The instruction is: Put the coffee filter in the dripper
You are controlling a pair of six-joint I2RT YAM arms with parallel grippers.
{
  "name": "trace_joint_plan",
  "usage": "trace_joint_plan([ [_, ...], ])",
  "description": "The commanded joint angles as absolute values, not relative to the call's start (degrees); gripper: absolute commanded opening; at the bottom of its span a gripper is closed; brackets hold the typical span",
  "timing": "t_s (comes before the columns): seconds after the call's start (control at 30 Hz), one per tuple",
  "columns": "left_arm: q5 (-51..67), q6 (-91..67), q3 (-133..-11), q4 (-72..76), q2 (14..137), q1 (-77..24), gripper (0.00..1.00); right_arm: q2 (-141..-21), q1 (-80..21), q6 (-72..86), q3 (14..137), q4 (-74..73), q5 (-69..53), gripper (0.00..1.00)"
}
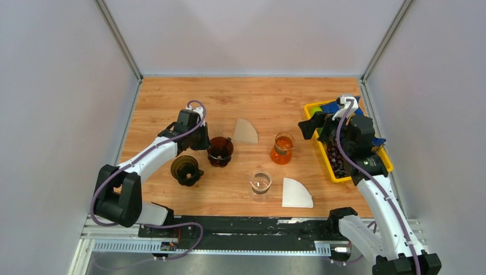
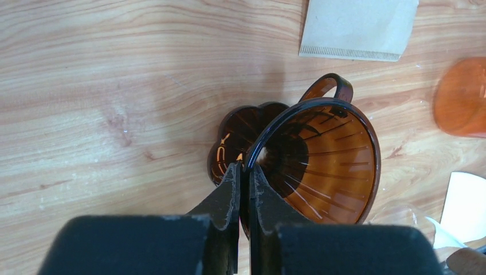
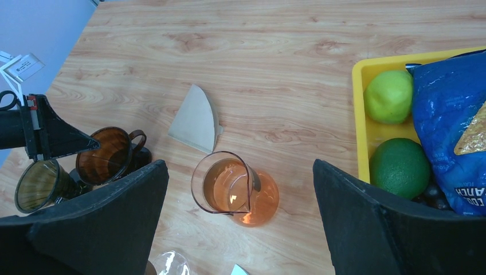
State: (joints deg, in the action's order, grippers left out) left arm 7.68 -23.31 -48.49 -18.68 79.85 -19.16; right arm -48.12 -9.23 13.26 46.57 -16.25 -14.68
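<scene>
Coffee filter of tan paper (image 1: 245, 131), a flat folded fan with one crimped straight edge, lies on the wooden table (image 1: 172, 97) at far centre, just right of the amber translucent plastic dripper (image 1: 220, 150) and not touching it. A white paper filter (image 1: 297, 193) lies near right. I read the left gripper (image 2: 245, 169) as pinched closed on the dripper's rim, the cone tilted. The right gripper (image 3: 239, 166) is spread wide and holds nothing; an orange glass carafe (image 3: 235, 189) shows between its fingers.
</scene>
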Motion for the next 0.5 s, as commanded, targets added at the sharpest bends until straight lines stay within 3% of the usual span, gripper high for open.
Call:
trace_joint_plan([
  [0.0, 7.1, -23.1, -50.3, -20.9, 75.4, -19.4, 0.01, -46.2, -9.1, 12.5, 48.8, -15.7, -15.2, 1.00],
  [0.23, 9.1, -25.9, -52.2, -23.1, 66.7, -19.5, 0.00, -45.4, -9.1, 13.0, 48.2, -15.8, -15.7, 1.00],
  [0.47, 19.5, -28.4, -54.2, -21.2, 60.0, -20.0, 0.00, -44.8, -9.1, 13.7, 48.0, -15.9, -16.1, 1.00],
])
